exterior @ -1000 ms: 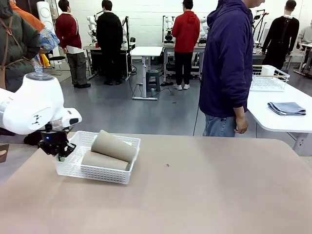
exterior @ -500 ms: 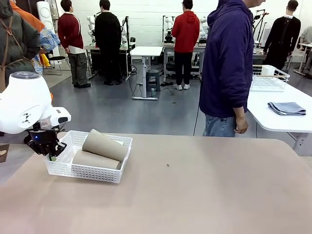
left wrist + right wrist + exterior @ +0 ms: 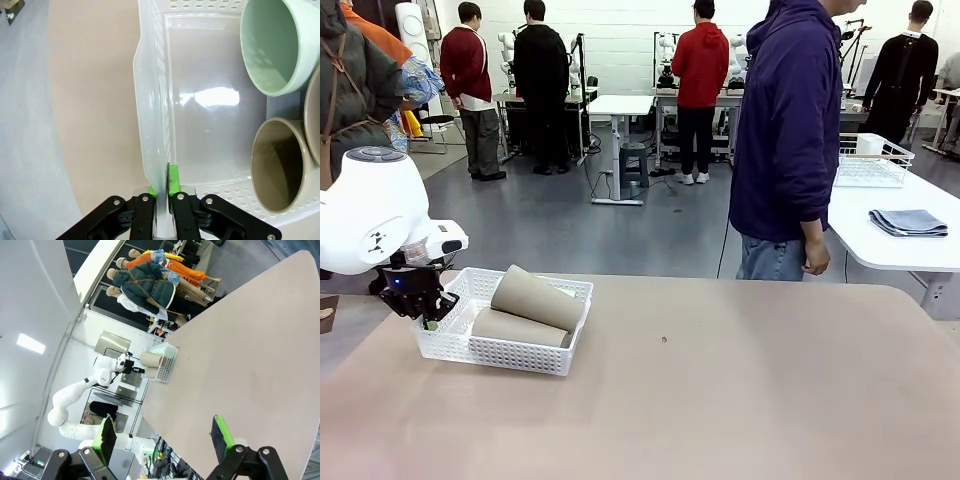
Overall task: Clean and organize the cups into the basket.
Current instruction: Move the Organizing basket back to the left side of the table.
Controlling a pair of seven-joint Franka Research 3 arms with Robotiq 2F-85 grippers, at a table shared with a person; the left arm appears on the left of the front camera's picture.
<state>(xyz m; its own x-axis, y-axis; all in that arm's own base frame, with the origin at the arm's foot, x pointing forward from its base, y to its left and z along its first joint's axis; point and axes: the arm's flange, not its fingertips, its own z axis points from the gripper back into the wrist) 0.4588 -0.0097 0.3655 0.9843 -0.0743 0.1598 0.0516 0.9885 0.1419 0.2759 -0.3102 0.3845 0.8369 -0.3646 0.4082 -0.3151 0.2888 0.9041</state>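
Pinching basket [image 3: 150,125] rim w/ left fingers [image 3: 173,179]; right fingers [image 3: 106,436] spread wide, holding nothing.

Glossy plastic basket [image 3: 210,100], matte cups [image 3: 535,298]

Mint cup [image 3: 274,45] and tan cup [image 3: 277,167] cut off at frame edge; third cup's rim [image 3: 314,120] barely visible, probably tan

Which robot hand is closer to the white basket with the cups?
The left. The left gripper is clamped on the basket rim at its end. The right gripper hangs open far across the table from it.
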